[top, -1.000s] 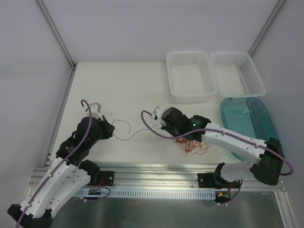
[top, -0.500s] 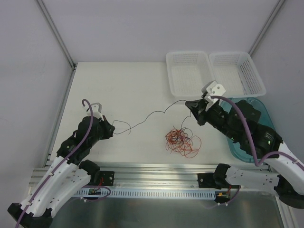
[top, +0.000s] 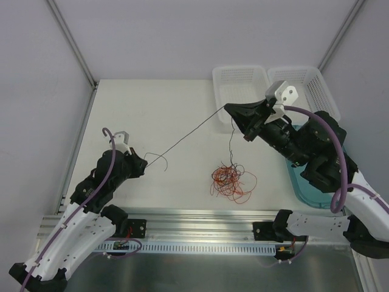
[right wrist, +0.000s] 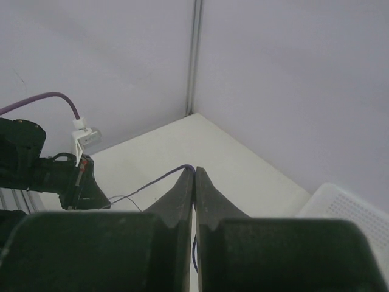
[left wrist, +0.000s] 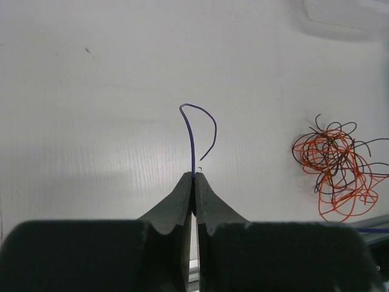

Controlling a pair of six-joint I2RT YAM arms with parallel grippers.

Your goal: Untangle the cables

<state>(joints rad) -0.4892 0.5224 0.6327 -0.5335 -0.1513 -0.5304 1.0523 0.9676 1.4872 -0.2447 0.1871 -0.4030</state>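
Observation:
A dark thin cable (top: pixel 182 139) runs nearly taut between my two grippers. My left gripper (top: pixel 144 164) is shut on its near end low over the table; the free end curls past the tips in the left wrist view (left wrist: pixel 197 125). My right gripper (top: pixel 228 108) is shut on the other part, raised high near the baskets; the cable leaves its tips leftward (right wrist: pixel 159 178), and the rest hangs down into the tangle. A tangle of red-orange and dark cables (top: pixel 230 180) lies on the table, also seen in the left wrist view (left wrist: pixel 334 164).
Two white mesh baskets (top: pixel 243 118) (top: pixel 317 97) stand at the back right. A teal tray (top: pixel 316 141) lies on the right, partly under my right arm. Grey walls close the back and sides. A metal rail (top: pixel 200 216) runs along the near edge.
My right gripper has left the tangle and risen up and back toward the baskets with the dark cable, pulling it nearly straight between my grippers. My left gripper has held its end in place.

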